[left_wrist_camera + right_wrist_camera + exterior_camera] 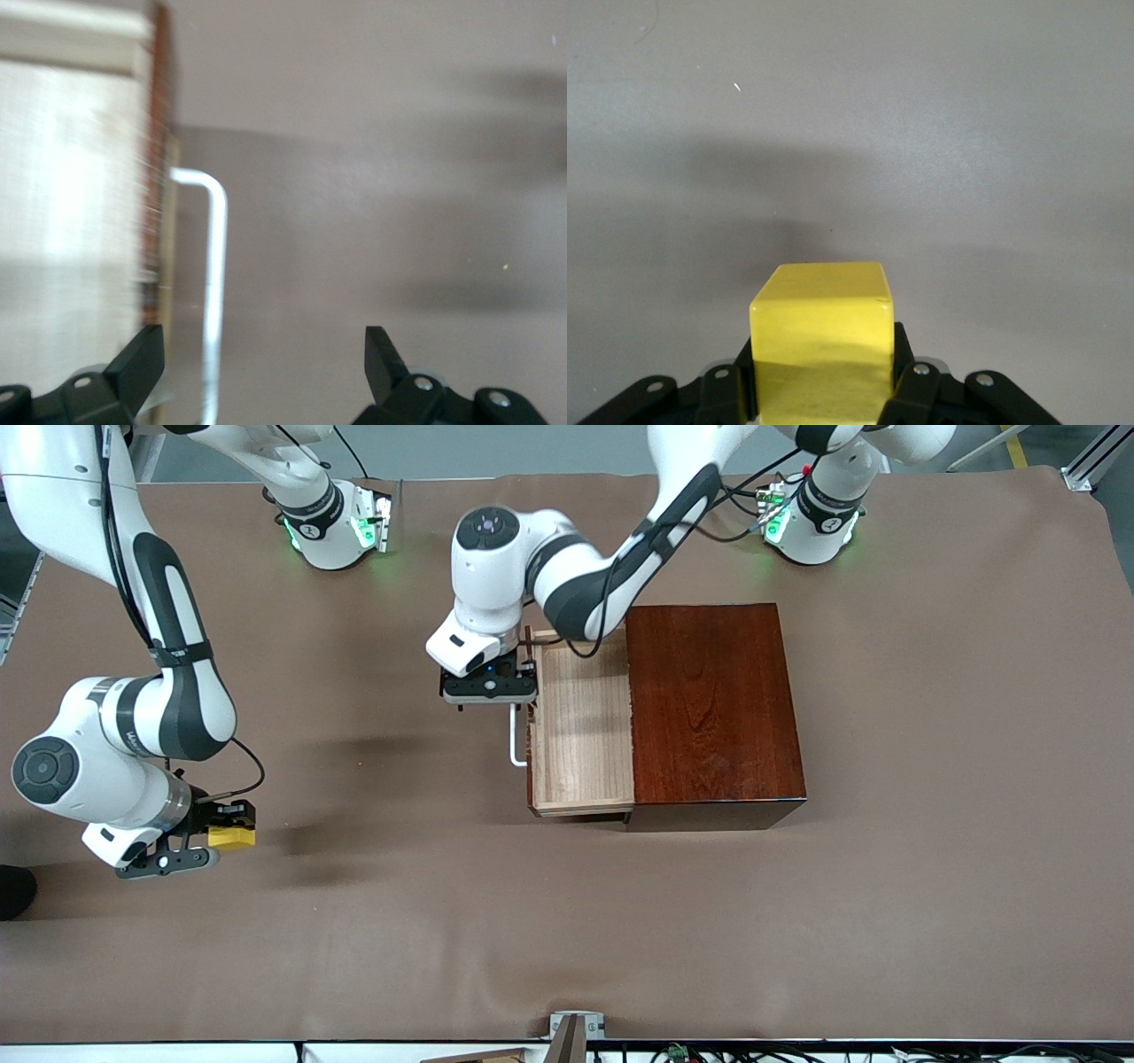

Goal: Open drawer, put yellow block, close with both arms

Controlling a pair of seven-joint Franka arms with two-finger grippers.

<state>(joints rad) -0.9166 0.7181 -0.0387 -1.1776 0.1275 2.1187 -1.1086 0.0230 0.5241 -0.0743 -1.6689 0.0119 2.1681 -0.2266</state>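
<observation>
The dark reddish-brown box [713,713] stands mid-table with its pale drawer [580,726] pulled out toward the right arm's end, and the tray holds nothing. My left gripper [490,691] is open at the white handle [516,737]. In the left wrist view the handle bar [215,292] runs between the spread fingers [142,359], close to one and ungripped; the left gripper [261,363] is empty. My right gripper [232,825] is shut on the yellow block [232,838] above the cloth near the right arm's end. Its fingers [908,381] press both sides of the block [821,328].
A brown cloth [797,921] covers the whole table. A small metal bracket [576,1027] sits at the table edge nearest the front camera. A dark object [13,890] shows at the table's edge beside the right arm.
</observation>
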